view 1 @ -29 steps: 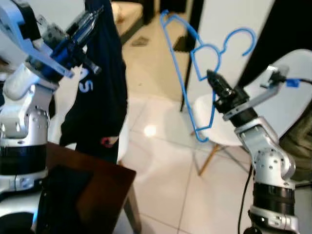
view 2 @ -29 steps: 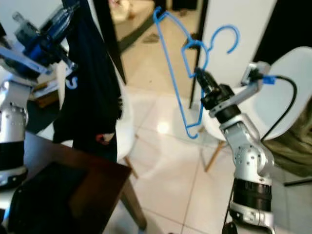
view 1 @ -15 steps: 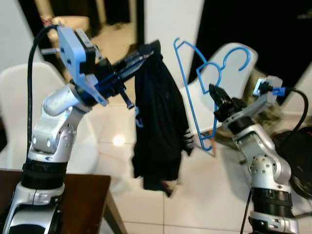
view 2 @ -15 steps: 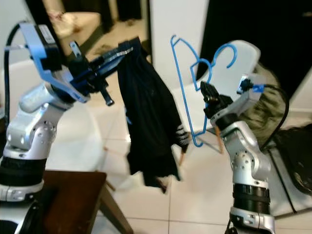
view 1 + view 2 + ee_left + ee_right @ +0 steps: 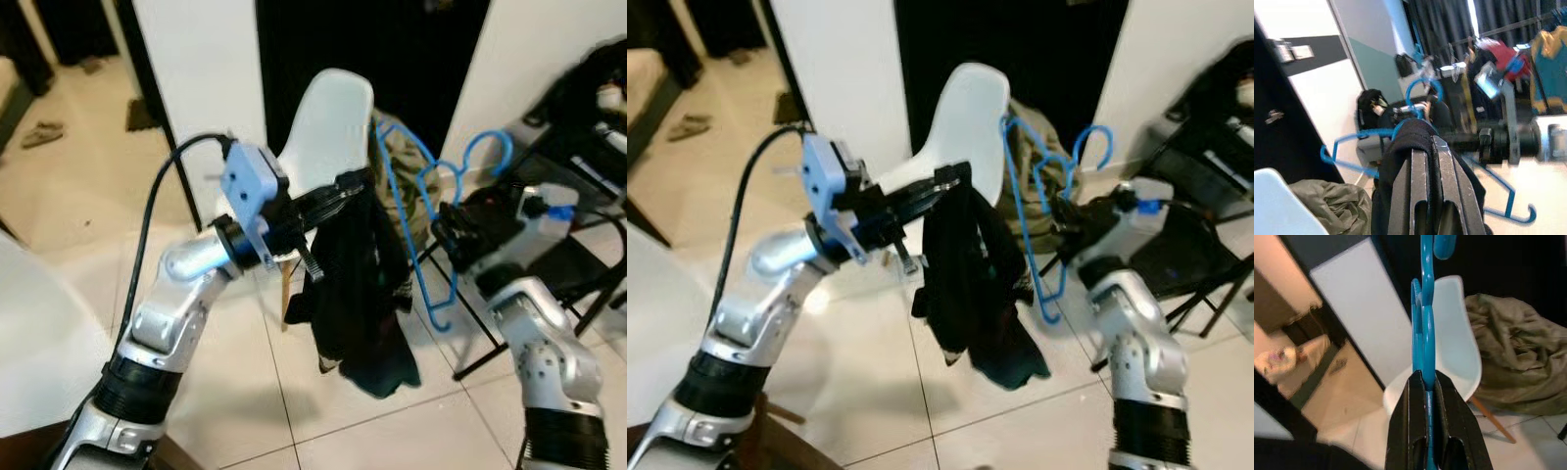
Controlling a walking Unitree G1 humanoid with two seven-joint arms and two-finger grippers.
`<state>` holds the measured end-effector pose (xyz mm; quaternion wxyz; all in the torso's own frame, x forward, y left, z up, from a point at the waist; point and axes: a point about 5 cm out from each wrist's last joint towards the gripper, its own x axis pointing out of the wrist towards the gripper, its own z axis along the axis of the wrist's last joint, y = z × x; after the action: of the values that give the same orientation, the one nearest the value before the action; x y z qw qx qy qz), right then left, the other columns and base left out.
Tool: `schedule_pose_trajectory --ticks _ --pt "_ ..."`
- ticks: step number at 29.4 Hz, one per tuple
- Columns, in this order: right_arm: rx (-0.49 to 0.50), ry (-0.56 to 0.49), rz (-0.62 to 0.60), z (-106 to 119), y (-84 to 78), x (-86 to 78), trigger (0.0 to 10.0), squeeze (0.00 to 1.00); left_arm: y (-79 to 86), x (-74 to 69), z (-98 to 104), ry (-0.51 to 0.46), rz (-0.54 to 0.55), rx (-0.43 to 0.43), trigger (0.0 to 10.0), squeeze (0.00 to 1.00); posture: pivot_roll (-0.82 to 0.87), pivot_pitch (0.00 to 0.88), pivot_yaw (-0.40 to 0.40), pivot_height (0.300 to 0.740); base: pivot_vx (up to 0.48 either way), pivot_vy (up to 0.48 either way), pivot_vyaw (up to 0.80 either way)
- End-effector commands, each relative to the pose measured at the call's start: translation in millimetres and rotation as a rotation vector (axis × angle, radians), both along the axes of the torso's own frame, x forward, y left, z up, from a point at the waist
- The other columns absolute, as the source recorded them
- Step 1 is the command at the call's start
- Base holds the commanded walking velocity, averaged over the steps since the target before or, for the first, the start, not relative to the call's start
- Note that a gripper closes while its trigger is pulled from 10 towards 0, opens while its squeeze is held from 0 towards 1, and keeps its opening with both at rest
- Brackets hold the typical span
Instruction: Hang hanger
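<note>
A blue plastic hanger (image 5: 423,217) stands upright in the air at the right, its hook (image 5: 487,152) at the top. My right gripper (image 5: 443,217) is shut on it near the neck; the wrist view shows the blue hanger (image 5: 1424,308) clamped between the black fingers (image 5: 1403,426). My left gripper (image 5: 345,188) is shut on a dark garment (image 5: 361,294), which hangs down limp from its fingertips just left of the hanger. In the left wrist view the dark garment (image 5: 1410,134) drapes over the fingers (image 5: 1420,181).
A white shell chair (image 5: 323,122) stands behind the garment with an olive cloth (image 5: 404,166) heaped beside it. At the far right is a black folding frame (image 5: 573,264). A white wall panel (image 5: 196,69) and dark doorway lie behind. Pale tiled floor (image 5: 88,196) spreads to the left.
The whole view has swung round: the camera turned, so the chair, olive cloth and black frame now lie ahead. Both grippers keep their hold, and garment and hanger sit lower in view.
</note>
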<state>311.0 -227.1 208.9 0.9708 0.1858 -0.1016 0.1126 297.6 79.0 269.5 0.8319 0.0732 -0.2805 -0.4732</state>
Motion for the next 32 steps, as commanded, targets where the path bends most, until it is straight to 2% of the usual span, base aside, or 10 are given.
schedule_pose_trajectory --ticks 1,6,8,10,17,23,26,27,32 --pt "0.012 -0.059 -0.006 8 -8.2 -5.8 10.0 0.0 -1.8 -1.8 6 -0.048 0.0 0.007 10.0 0.0 -0.04 0.123 0.038 0.74 0.0 0.0 -0.79" --pt "-0.005 -0.065 0.015 5 -9.6 -12.3 10.0 0.0 -1.5 1.7 9 -0.076 0.047 0.017 10.0 0.0 -0.05 0.129 0.042 0.74 0.0 0.0 -0.79" --pt "-0.022 -0.05 0.04 -1 -2.3 -14.5 10.0 0.0 -0.8 4.4 11 -0.072 0.076 0.0 10.0 0.0 -0.05 0.129 0.042 0.74 0.0 0.0 -0.79" --pt "-0.022 -0.05 0.04 -1 -2.3 -14.5 10.0 0.0 -0.8 4.4 11 -0.072 0.076 0.0 10.0 0.0 -0.05 0.129 0.042 0.74 0.0 0.0 -0.79" --pt "-0.061 -0.044 0.163 -10 26.6 -18.4 10.0 0.0 4.5 11.0 9 -0.032 0.158 -0.019 10.0 0.0 -0.05 0.133 0.039 0.74 0.0 0.0 -0.78" --pt "-0.113 -0.076 0.339 -9 47.0 -27.3 10.0 0.0 19.7 21.9 1 0.025 0.255 0.024 10.0 0.0 -0.04 0.133 0.037 0.74 0.0 0.0 0.0" --pt "-0.113 -0.076 0.339 -9 47.0 -27.3 10.0 0.0 19.7 21.9 1 0.025 0.255 0.024 10.0 0.0 -0.04 0.133 0.037 0.74 0.0 0.0 0.0" --pt "-0.126 -0.086 0.415 -9 54.0 -32.2 10.0 0.0 38.2 28.8 -7 0.041 0.324 0.072 10.0 0.0 -0.04 0.133 0.037 0.74 0.0 -0.446 0.0" --pt "-0.124 -0.09 0.443 -9 56.0 -34.2 10.0 0.0 46.3 31.0 -8 0.042 0.35 0.09 10.0 0.0 -0.04 0.131 0.036 0.74 0.0 -0.446 0.0"
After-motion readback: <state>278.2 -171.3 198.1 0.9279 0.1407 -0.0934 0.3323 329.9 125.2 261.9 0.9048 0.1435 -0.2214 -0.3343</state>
